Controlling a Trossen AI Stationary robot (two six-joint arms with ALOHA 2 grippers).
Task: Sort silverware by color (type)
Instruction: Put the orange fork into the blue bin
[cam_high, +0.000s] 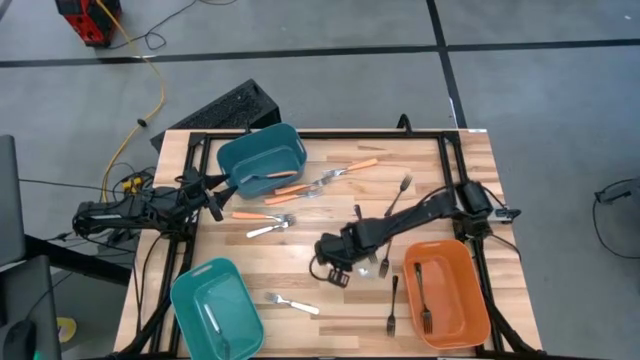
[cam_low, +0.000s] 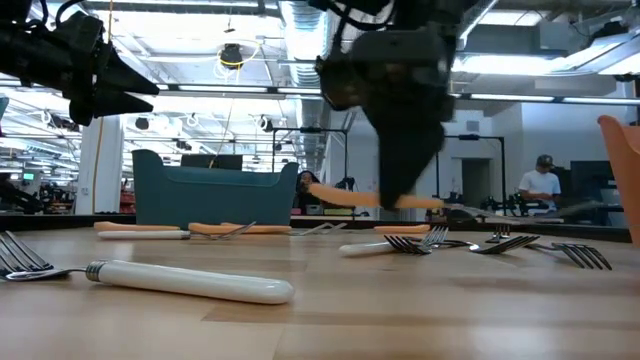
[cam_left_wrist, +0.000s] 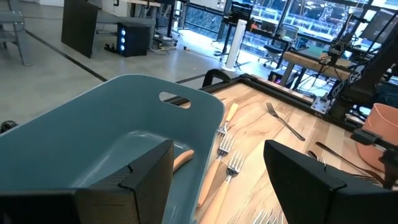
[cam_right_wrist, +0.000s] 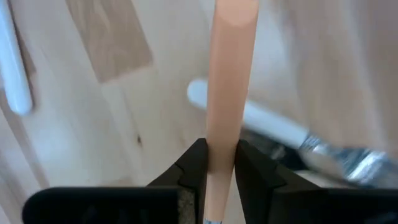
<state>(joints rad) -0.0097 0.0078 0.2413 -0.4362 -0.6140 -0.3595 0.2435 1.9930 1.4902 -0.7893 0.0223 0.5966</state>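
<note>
My right gripper (cam_high: 335, 262) hangs over the middle of the table, shut on an orange-handled fork (cam_low: 350, 196). Loose silverware lies flat on the wood: orange-handled forks (cam_high: 350, 168), white forks (cam_high: 270, 228) and black forks (cam_high: 400, 195). A teal bin (cam_high: 262, 160) at the far left-centre holds an orange-handled fork. Another teal bin (cam_high: 215, 310) at the near left holds a white fork. An orange bin (cam_high: 447, 295) at the near right holds a black fork. My left gripper (cam_left_wrist: 217, 168) waits open beside the far teal bin. My right gripper pinches the fork's orange handle (cam_right_wrist: 221, 146) between its two fingers (cam_right_wrist: 193, 165). The fingers point steeply down from above and lie across the handle. The fork hangs about level, lifted clear of the table, with its handle end (cam_low: 318, 190) sticking out past the fingers.
A white fork (cam_right_wrist: 249, 118) lies on the table right under the held fork. In the low view another white fork (cam_low: 190, 282) lies close to the near edge. The black frame rails (cam_high: 445, 160) run along the table's sides. People stand in the room beyond.
</note>
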